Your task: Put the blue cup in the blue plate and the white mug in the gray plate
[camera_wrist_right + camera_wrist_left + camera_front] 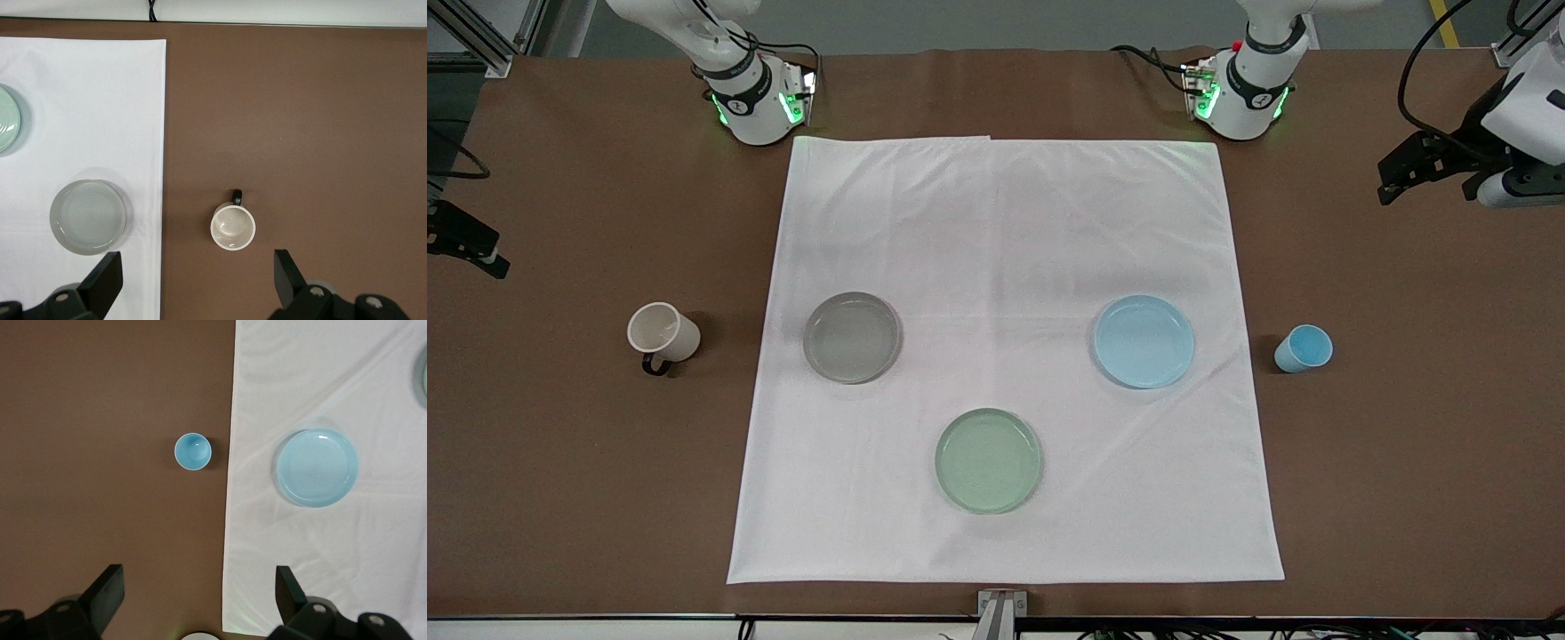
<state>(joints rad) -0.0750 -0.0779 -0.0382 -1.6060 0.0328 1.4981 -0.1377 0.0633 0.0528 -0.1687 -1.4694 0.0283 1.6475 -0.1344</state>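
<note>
Progress: I judge nothing placed yet; both transfers remain.
Landmark: white cloth (1005, 356) spread on the bench (569, 462).
Blue cup (1304, 348): upright on bare bench just off the cloth's edge toward the left arm's end.
Blue plate (1144, 341): on the cloth, empty, near the cup.
White mug (663, 335): upright on bare bench off the cloth toward the right arm's end.
Gray plate (852, 337): on the cloth, empty.
Green plate (989, 460): on the cloth, nearest my front camera.
Left hand (199, 603): released, fingers spread, high over the cup's side.
Right hand (198, 283): released, high above the mug.
Writing: none I can read.
</note>
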